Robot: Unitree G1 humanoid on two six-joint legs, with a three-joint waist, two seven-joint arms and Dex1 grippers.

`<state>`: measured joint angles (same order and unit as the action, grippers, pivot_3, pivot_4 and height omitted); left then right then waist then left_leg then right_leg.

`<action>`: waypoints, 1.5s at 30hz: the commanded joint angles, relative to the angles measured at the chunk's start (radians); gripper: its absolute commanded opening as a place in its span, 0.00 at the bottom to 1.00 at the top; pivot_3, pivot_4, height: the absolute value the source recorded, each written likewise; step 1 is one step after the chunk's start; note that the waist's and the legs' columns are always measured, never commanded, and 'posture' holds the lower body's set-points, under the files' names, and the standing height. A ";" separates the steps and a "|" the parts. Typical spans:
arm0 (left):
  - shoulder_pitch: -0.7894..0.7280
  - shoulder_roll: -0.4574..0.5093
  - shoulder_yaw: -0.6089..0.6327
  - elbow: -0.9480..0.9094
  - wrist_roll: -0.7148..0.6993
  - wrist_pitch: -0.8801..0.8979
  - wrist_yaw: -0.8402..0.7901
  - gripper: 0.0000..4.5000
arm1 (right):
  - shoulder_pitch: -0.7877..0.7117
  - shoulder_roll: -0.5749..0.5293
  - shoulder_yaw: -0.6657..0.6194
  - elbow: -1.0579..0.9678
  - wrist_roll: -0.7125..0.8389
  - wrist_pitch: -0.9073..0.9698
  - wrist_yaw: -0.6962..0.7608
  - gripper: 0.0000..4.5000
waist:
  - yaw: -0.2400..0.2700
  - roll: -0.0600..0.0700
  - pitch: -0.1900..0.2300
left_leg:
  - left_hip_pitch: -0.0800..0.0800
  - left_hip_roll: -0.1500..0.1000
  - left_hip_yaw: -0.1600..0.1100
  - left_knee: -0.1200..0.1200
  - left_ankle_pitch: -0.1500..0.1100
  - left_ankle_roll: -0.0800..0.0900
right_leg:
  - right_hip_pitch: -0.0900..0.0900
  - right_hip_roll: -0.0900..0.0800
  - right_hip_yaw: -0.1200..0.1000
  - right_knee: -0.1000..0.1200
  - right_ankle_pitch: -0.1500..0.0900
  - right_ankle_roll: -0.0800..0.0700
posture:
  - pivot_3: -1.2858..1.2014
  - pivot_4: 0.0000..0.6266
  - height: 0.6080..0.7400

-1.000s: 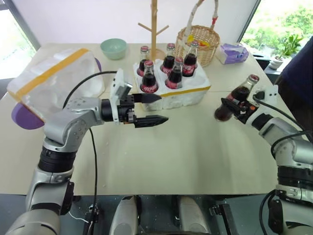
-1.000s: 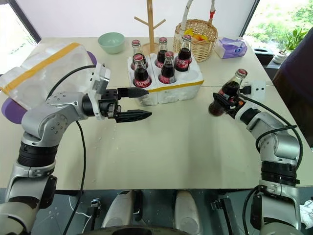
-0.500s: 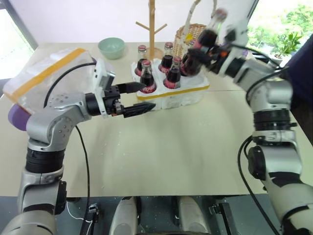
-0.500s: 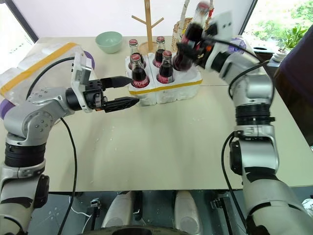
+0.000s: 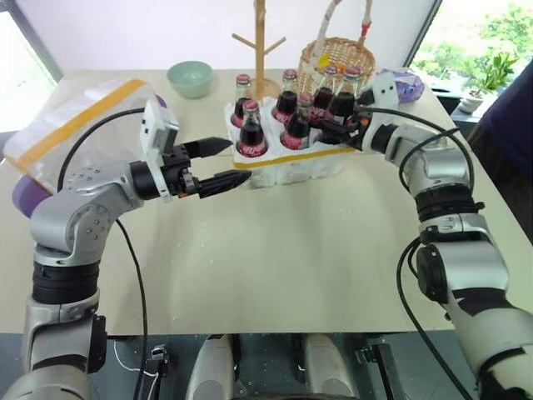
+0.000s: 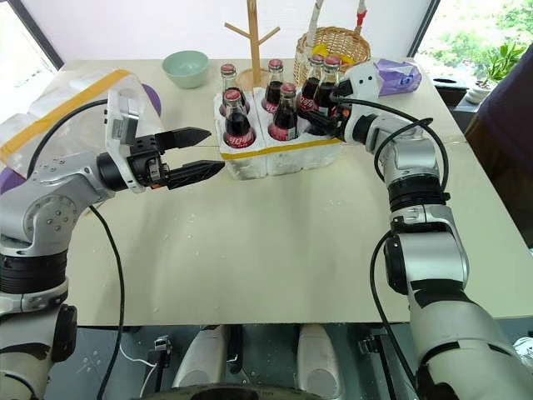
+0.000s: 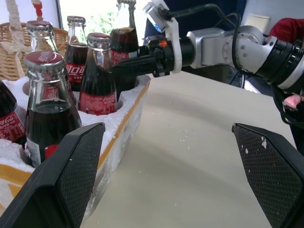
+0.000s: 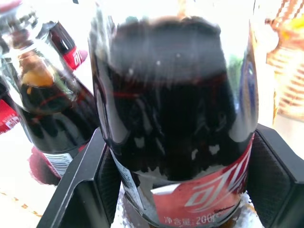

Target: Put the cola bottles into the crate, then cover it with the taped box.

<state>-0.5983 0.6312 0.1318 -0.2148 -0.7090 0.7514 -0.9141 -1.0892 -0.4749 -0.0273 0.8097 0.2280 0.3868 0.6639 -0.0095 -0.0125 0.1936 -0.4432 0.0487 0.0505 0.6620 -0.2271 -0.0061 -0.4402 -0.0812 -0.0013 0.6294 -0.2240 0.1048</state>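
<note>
Five bottles (image 5: 251,133) stand upright in the holes of the crate (image 5: 291,162), which sits at the far middle of the desk (image 5: 291,250); the holes keep them from tipping, so the loading looks all but done. The right claw (image 5: 336,125) reaches in level from the right and stands around the body of the last bottle (image 5: 343,98), low near its label, at the crate's right front corner. The bottle's base is still above its hole; the claw still grips it. Holding low and from the side keeps the claw clear of the neighbouring necks.

The left claw (image 5: 237,160) is spread wide and empty; it hovers level just off the crate's left front, touching nothing, likely parked there to stay out of the right arm's way while staying close to the lid.

The box (image 5: 83,133) lies tilted at the desk's left edge, well apart from the crate, behind the left arm; it is the cover yet to be fetched. My guess is that, once the bottle is in, the right claw must back straight out sideways; any lift could drag the bottle up with it.
</note>
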 commanded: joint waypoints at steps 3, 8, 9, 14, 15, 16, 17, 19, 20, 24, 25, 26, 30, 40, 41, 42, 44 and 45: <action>-0.027 0.049 0.018 -0.017 0.005 -0.019 -0.016 1.00 | -0.010 -0.044 -0.039 -0.073 0.018 0.046 0.057 0.99 | -0.004 0.000 0.000 | 0.000 0.000 0.000 0.000 0.000 0.000 | 0.000 0.000 0.000 0.000 0.000 0.000 | 0.52 0.24 1.00; 0.057 0.288 0.160 -0.059 -0.029 0.041 -0.103 1.00 | 0.116 -0.237 -0.042 -0.466 0.091 0.190 0.280 0.99 | -0.005 0.001 0.000 | 0.000 0.000 0.000 -0.002 0.000 0.000 | -0.002 0.000 0.000 0.000 0.000 0.000 | 0.52 0.24 1.00; 0.082 0.353 0.209 -0.055 -0.040 0.061 -0.130 1.00 | 0.132 -0.288 -0.050 -0.529 0.114 0.233 0.322 0.99 | -0.005 0.000 0.001 | -0.001 0.001 0.000 -0.003 0.000 0.000 | -0.003 0.000 0.000 0.000 0.000 0.000 | 0.52 0.24 1.00; 0.310 0.651 0.531 0.055 -0.014 0.163 -0.367 1.00 | 0.172 -0.508 -0.102 -0.716 0.236 0.379 0.501 0.99 | -0.015 0.001 0.001 | 0.002 0.001 0.002 -0.005 0.000 0.000 | -0.003 0.000 0.000 -0.001 -0.004 -0.005 | 0.52 0.24 1.00; 0.379 0.702 0.599 0.097 0.027 0.172 -0.445 1.00 | 0.163 -0.532 -0.126 -0.735 0.277 0.404 0.535 0.99 | -0.018 0.001 0.001 | 0.003 0.001 0.003 -0.006 0.000 -0.001 | -0.003 0.000 0.000 -0.001 -0.004 -0.005 | 0.52 0.24 1.00; 0.453 0.743 0.663 0.154 0.089 0.151 -0.524 1.00 | 0.146 -0.552 -0.154 -0.751 0.331 0.447 0.566 0.99 | -0.020 0.001 0.001 | 0.004 0.002 0.004 -0.008 0.000 -0.001 | -0.004 0.000 0.000 -0.002 -0.005 -0.008 | 0.52 0.24 1.00; 0.516 0.779 0.708 0.226 0.157 0.116 -0.580 1.00 | 0.121 -0.568 -0.181 -0.761 0.385 0.485 0.594 0.99 | -0.024 0.001 0.001 | 0.004 0.002 0.004 -0.009 0.000 -0.002 | -0.004 -0.001 0.000 -0.002 -0.006 -0.009 | 0.52 0.24 1.00; 0.593 0.824 0.742 0.350 0.252 0.042 -0.638 1.00 | 0.096 -0.586 -0.207 -0.780 0.444 0.526 0.618 0.99 | -0.027 0.001 0.001 | 0.006 0.002 0.004 -0.011 0.001 -0.003 | -0.004 -0.001 0.000 -0.001 -0.007 -0.011 | 0.52 0.24 1.00; 0.633 0.847 0.741 0.417 0.286 0.010 -0.667 1.00 | 0.086 -0.590 -0.212 -0.790 0.462 0.535 0.621 0.99 | -0.027 0.001 0.001 | 0.006 0.002 0.004 -0.012 0.001 -0.003 | -0.005 -0.001 0.000 -0.001 -0.007 -0.012 | 0.52 0.24 1.00; 0.707 0.912 0.628 0.666 0.352 -0.176 -0.692 1.00 | 0.075 -0.596 -0.234 -0.843 0.549 0.594 0.633 0.99 | -0.034 0.001 0.000 | 0.006 0.002 0.005 -0.015 0.001 -0.003 | -0.006 -0.002 -0.001 -0.001 -0.009 -0.014 | 0.52 0.24 1.00; 0.676 0.927 0.571 0.722 0.372 -0.228 -0.676 1.00 | 0.086 -0.598 -0.238 -0.858 0.565 0.598 0.638 0.99 | -0.033 0.001 0.000 | 0.006 0.003 0.005 -0.015 0.001 -0.003 | -0.006 -0.002 -0.001 -0.001 -0.009 -0.014 | 0.52 0.24 1.00; 0.627 0.944 0.503 0.777 0.384 -0.282 -0.670 1.00 | 0.102 -0.599 -0.235 -0.872 0.567 0.593 0.638 0.99 | -0.032 0.000 0.000 | 0.005 0.003 0.005 -0.015 0.001 -0.003 | -0.008 -0.002 -0.001 -0.001 -0.009 -0.014 | 0.52 0.24 1.00; 0.303 0.937 0.206 0.934 0.475 -0.397 -0.639 1.00 | 0.142 -0.588 -0.224 -0.904 0.559 0.582 0.596 0.99 | -0.024 -0.002 -0.001 | -0.002 0.003 0.007 -0.013 0.001 -0.004 | -0.015 -0.002 0.000 0.001 -0.008 -0.014 | 0.52 0.24 1.00; -0.424 0.679 -0.265 1.374 0.887 -0.589 -0.606 1.00 | 0.227 -0.586 -0.295 -1.005 0.629 0.624 0.474 0.99 | -0.001 -0.004 -0.001 | -0.001 0.002 0.009 -0.009 0.002 -0.004 | -0.013 -0.001 0.000 0.006 -0.003 -0.005 | 0.52 0.24 1.00; -0.443 0.663 -0.281 1.398 0.907 -0.603 -0.596 1.00 | 0.225 -0.588 -0.304 -1.006 0.639 0.632 0.460 0.99 | -0.003 -0.004 -0.001 | -0.001 0.002 0.009 -0.009 0.002 -0.004 | -0.013 -0.001 0.000 0.006 -0.003 -0.005 | 0.52 0.24 1.00; -0.465 0.644 -0.292 1.419 0.921 -0.610 -0.585 1.00 | 0.226 -0.590 -0.314 -1.009 0.648 0.641 0.447 0.99 | -0.003 -0.004 -0.001 | -0.001 0.003 0.009 -0.009 0.002 -0.004 | -0.013 -0.001 0.000 0.006 -0.003 -0.005 | 0.52 0.24 1.00; -0.503 0.615 -0.300 1.453 0.937 -0.611 -0.567 1.00 | 0.232 -0.598 -0.324 -1.018 0.660 0.647 0.433 0.99 | -0.002 -0.004 -0.001 | -0.001 0.003 0.008 -0.009 0.002 -0.004 | -0.013 -0.001 0.000 0.006 -0.003 -0.005 | 0.52 0.24 1.00; -0.524 0.597 -0.303 1.467 0.943 -0.602 -0.561 1.00 | 0.241 -0.603 -0.331 -1.028 0.666 0.650 0.429 0.99 | -0.002 -0.005 -0.001 | -0.001 0.003 0.008 -0.009 0.002 -0.003 | -0.013 -0.001 0.000 0.006 -0.003 -0.005 | 0.52 0.24 1.00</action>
<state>-1.0800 1.2252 -0.1735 1.2302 0.2120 0.1505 -1.4904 -0.8449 -1.0497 -0.3118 -0.1788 0.8662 1.0346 1.1033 -0.0118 -0.0171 0.1924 -0.4442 0.0514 0.0587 0.6533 -0.2250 -0.0096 -0.4532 -0.0821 -0.0009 0.6349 -0.2274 0.0993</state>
